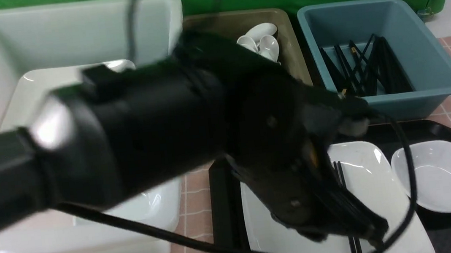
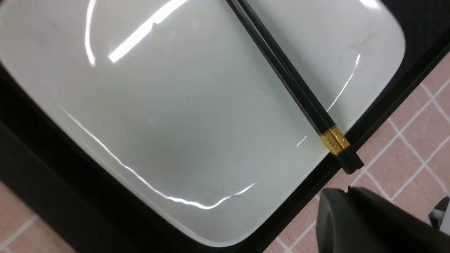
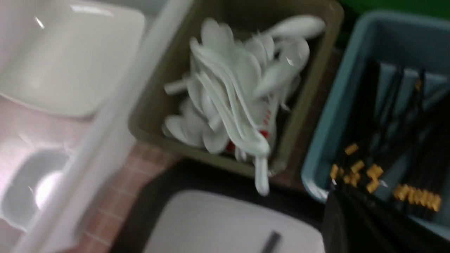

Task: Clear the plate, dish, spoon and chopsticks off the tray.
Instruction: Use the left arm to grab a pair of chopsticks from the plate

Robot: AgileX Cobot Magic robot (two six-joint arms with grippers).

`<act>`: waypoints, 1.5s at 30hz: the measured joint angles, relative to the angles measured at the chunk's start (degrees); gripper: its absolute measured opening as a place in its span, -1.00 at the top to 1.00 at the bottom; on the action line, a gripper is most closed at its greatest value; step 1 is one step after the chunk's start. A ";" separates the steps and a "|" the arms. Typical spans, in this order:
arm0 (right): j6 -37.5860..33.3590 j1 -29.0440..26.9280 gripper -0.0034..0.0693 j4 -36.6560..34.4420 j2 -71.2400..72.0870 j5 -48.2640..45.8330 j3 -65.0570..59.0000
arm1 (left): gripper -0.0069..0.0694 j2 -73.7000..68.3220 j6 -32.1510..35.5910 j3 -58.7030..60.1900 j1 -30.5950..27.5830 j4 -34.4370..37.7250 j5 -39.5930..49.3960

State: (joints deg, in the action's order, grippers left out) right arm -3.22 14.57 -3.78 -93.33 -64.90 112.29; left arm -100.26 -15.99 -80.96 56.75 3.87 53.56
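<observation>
The chopsticks lie side by side on the plate. Their long axis runs from the plate's far rim to its near rim, and the gold-banded ends jut just past that near rim and over the edge of the tray. The left gripper hangs over the plate's near end, just beside those banded ends, so it is the nearer arm. Its jaws are shut, and nothing shows in them. The right gripper, clenched, faces beyond the plate's far rim. The dish sits just right of the plate.
</observation>
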 joint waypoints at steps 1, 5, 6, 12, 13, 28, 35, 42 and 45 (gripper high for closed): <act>0.00 0.00 0.77 1.86 3.33 0.00 -5.11 | 0.64 -1.72 -0.85 -0.51 0.89 -0.06 -0.15; 1.31 -0.89 0.75 7.67 15.81 0.00 -22.48 | 0.32 -8.12 -2.63 -4.57 2.64 -0.06 -0.92; 1.52 -1.37 0.73 8.86 18.56 0.00 -27.01 | 0.20 -10.00 -2.75 -6.28 2.79 -0.11 -1.16; 2.41 -3.61 0.61 10.34 30.82 0.00 -40.72 | -0.34 -17.22 -3.22 -13.24 2.84 -0.36 -1.46; 2.56 -3.68 0.59 10.34 32.54 0.00 -42.41 | -0.42 -18.69 -3.74 -14.73 2.84 -1.09 -1.46; 2.62 -3.82 0.52 10.34 41.70 0.07 -44.74 | -0.12 -25.85 -9.67 -17.68 1.77 -5.45 0.50; 2.52 -3.82 0.49 10.34 41.70 0.02 -44.74 | 0.60 -25.73 -9.29 -17.68 1.77 -5.40 2.23; 1.85 -3.87 0.47 10.34 41.76 0.02 -44.74 | 0.60 -21.49 -7.67 -17.68 1.77 -6.30 1.97; 1.78 -3.91 0.46 10.34 42.28 0.02 -44.74 | 0.60 -16.29 -7.37 -17.68 1.77 -9.43 -4.01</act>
State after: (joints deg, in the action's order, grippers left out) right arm -1.44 10.66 6.56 -51.05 -64.88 67.55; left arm -116.55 -23.36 -98.64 58.53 -5.56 49.55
